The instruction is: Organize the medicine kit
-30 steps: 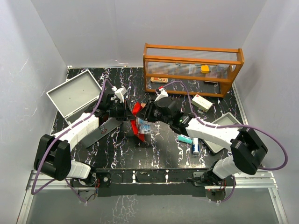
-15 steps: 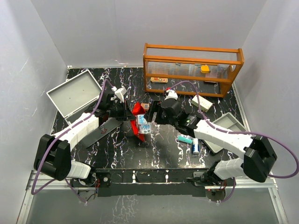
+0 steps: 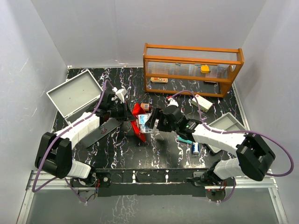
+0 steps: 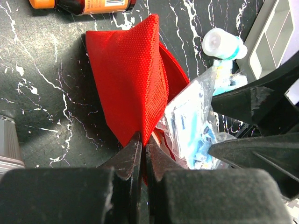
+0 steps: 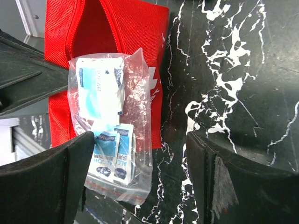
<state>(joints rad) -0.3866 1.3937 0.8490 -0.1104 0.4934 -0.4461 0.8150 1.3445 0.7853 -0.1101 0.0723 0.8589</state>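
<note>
The red medicine kit pouch [image 3: 138,113] lies mid-table, and my left gripper [image 3: 125,112] is shut on its fabric edge [image 4: 140,116], holding the mouth up. A clear plastic bag of alcohol wipes [image 5: 110,121] rests partly on the red pouch [image 5: 135,28], its lower end sticking out onto the black table. The same bag [image 3: 145,126] sits just left of my right gripper [image 3: 154,122]. My right gripper [image 5: 140,154] stands wide open around the bag's lower end, with neither finger pressing on it.
A teal tube [image 3: 185,139] and a small bottle [image 3: 195,148] lie right of the pouch, near a grey tray [image 3: 225,122] and a white box [image 3: 202,102]. An orange shelf [image 3: 191,67] stands at the back, an open grey case [image 3: 74,95] at the left. An orange bottle [image 4: 88,4] lies beyond the pouch.
My right gripper has opened wide and let go of the wipes bag, and it has shifted slightly nearer along the pouch. The left gripper keeps its hold on the pouch.
</note>
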